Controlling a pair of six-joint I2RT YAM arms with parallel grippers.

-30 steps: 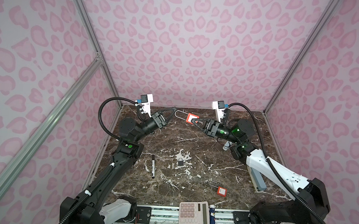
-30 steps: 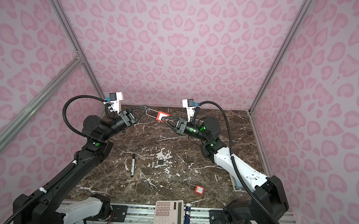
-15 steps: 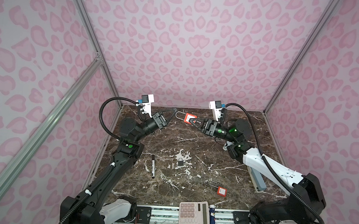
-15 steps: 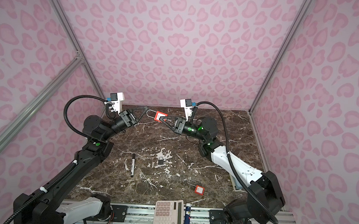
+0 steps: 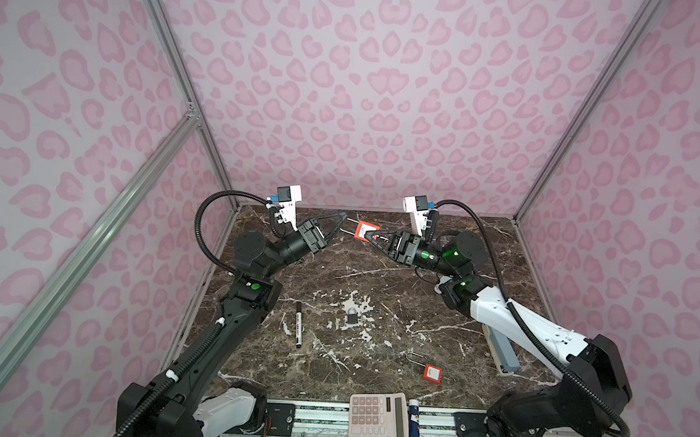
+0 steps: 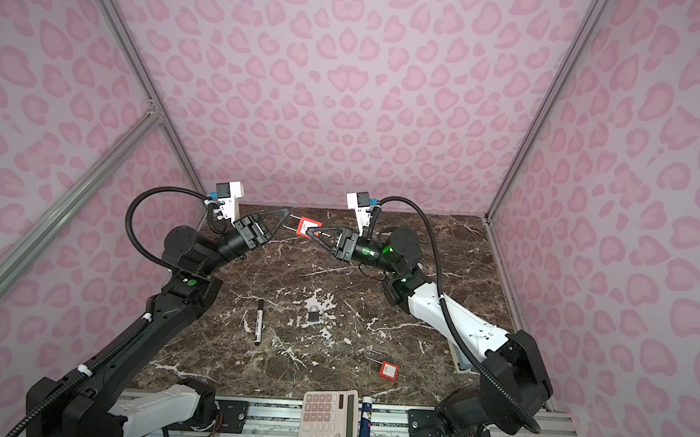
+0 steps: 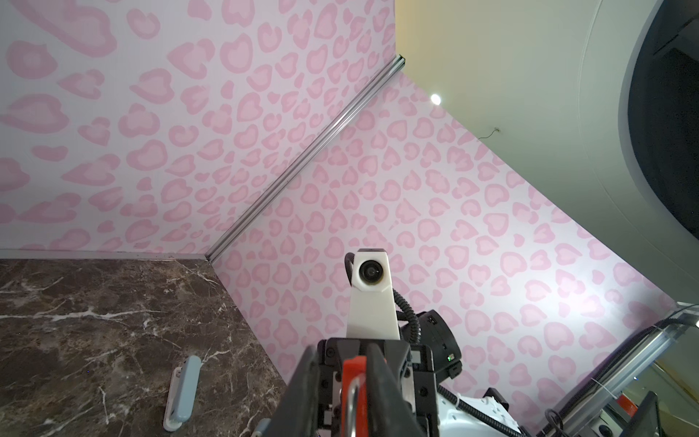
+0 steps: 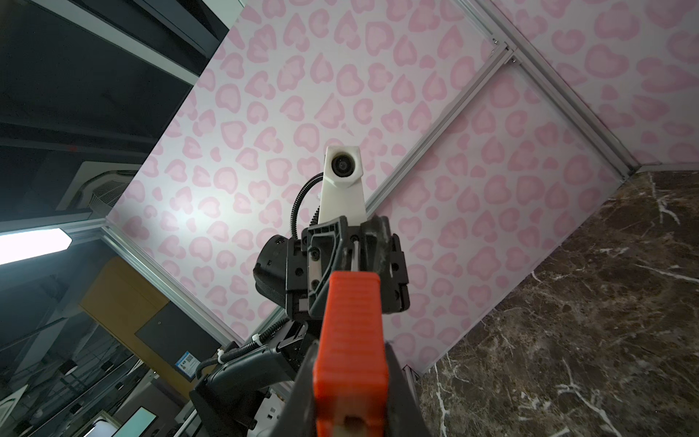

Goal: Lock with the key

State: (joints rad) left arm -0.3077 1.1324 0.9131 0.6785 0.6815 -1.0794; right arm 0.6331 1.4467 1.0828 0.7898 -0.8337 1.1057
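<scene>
Where the two grippers meet: upper middle of both top views, raised above the far part of the marble table (image 5: 382,271), tips pointing at each other.
Right gripper (image 5: 370,235): pinched on the body of the red padlock (image 5: 363,230). In the right wrist view the ribbed red body (image 8: 351,340) fills the gap between its fingers.
Left gripper (image 5: 340,224): fingers parted, one on either side of the shackle (image 5: 347,227). In the left wrist view the silver loop (image 7: 353,397) sits in the gap between them. Whether a pad touches it cannot be told.
Red padlock: off the table and roughly level between the two grippers, shackle end toward the left gripper, body toward the right one.
Grey padlock (image 5: 351,315): small, lying on the table in the middle of the frame, well apart from both grippers.
Marker pen (image 5: 299,324): black, lying left of the grey padlock, near the left arm.
Second red padlock (image 5: 433,373): flat on the table at lower right, its shackle pointing to the upper left.
Grey-blue object (image 5: 503,356): long, at the table's right edge, partly behind the right arm. What it is cannot be told.
Calculator (image 5: 377,420): on the front rail, bottom middle of the frame.
Blue-capped tube (image 5: 412,423): just beside the calculator, on its right.
</scene>
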